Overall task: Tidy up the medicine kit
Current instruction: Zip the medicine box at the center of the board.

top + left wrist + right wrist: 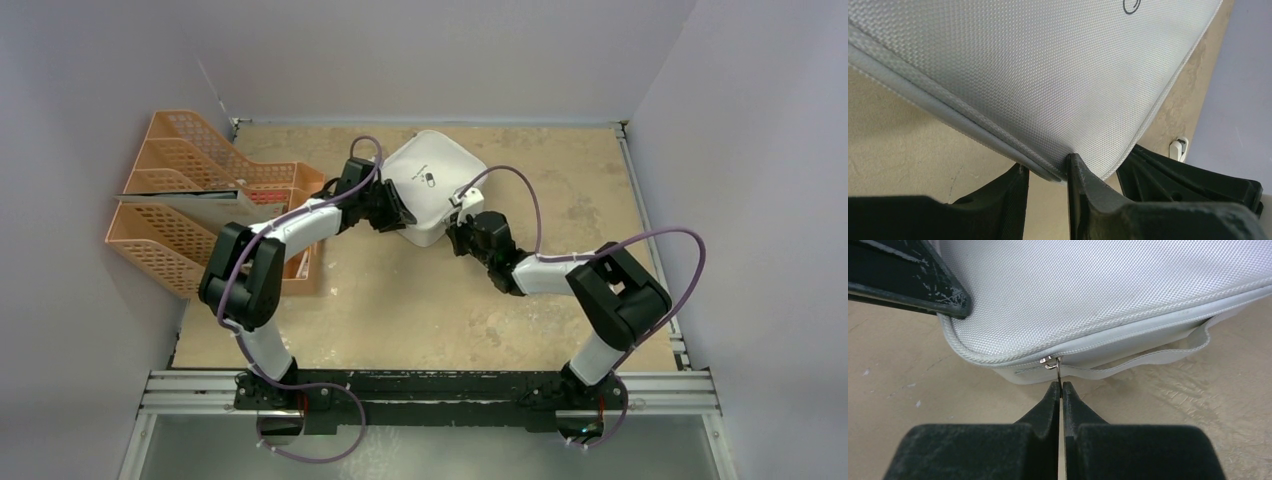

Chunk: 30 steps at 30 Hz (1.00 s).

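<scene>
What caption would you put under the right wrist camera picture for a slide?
The right gripper pinches the metal zipper pull at a corner of the pale grey medicine case.

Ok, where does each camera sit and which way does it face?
Top: above and behind the robot, looking down; both arms meet at the medicine kit.
Left wrist: on the left arm, facing the kit's rim inside the left tool.
Right wrist: on the right arm, facing the zip pull in the shut right tool.
Shared: both wrist views show the kit's lid.
</scene>
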Available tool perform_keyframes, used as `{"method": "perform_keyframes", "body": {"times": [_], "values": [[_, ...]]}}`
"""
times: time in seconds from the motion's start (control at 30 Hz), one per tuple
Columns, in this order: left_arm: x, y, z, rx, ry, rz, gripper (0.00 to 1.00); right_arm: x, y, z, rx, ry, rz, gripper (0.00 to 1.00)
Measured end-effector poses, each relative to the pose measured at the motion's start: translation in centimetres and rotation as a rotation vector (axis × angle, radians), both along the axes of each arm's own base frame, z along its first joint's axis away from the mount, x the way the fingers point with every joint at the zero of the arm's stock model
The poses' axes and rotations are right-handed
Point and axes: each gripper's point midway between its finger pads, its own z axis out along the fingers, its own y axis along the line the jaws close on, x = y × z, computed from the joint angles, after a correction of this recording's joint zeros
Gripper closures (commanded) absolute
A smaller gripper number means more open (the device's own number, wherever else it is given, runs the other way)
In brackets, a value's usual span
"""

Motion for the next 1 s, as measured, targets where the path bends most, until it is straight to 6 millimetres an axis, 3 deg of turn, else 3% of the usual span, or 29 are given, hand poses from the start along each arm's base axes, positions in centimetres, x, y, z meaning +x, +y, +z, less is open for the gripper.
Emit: {"method": "perform_keyframes", "body": {"times": [0.17, 0.4, 0.73, 0.83, 1.0], "values": [[0.4, 0.4, 0.0, 0.017, -0.016, -0.002, 0.78, 1.5, -0.7, 0.0, -0.020, -0.010, -0.043, 1.00], [0.6, 0.7, 0.0, 0.039, -0.034, -0.015, 0.78, 5.4, -4.9, 0.2, -0.013, -0.004, -0.175, 1.00], [0.6, 1.2, 0.0, 0.076, -0.054, -0.029, 0.79, 9.5, -9.6, -0.3, 0.017, 0.036, -0.322, 1.00], [0.7, 1.3, 0.0, 0.088, -0.065, -0.031, 0.80, 10.0, -11.0, -0.4, 0.027, 0.054, -0.361, 1.00], [0.6, 1.6, 0.1, 0.100, -0.082, -0.041, 0.80, 9.9, -11.6, -0.5, 0.032, 0.064, -0.375, 1.00]]}}
